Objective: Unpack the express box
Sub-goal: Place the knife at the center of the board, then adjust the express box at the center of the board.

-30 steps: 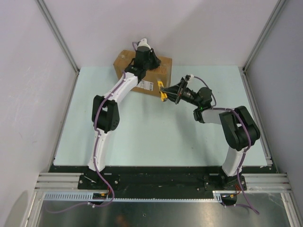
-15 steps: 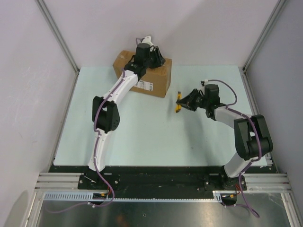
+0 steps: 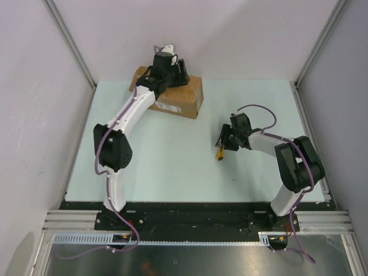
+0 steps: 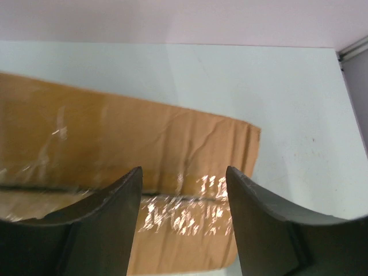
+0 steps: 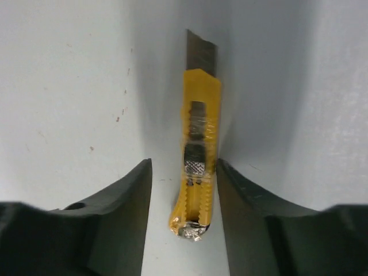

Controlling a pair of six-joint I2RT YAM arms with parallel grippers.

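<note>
Express box (image 3: 178,98) sits closed at the far edge of the desk (image 3: 172,167), our left jaws spread wide just above it. Our right jaws stand parted around the yellow knife (image 5: 198,115), lying blade-out; retreating carelessly, we could snag and fling it.

Pale green table (image 3: 172,167), plain grey walls (image 3: 230,34), aluminium corner posts (image 3: 69,43), even light

I count one express box (image 3: 188,91), one yellow utility knife (image 5: 196,165) and one table (image 3: 167,169). Two grippers are in shot: left gripper (image 4: 183,179) and right gripper (image 5: 184,167). The box carries one white label (image 3: 172,106), I think; it's tiny from overhead.
</note>
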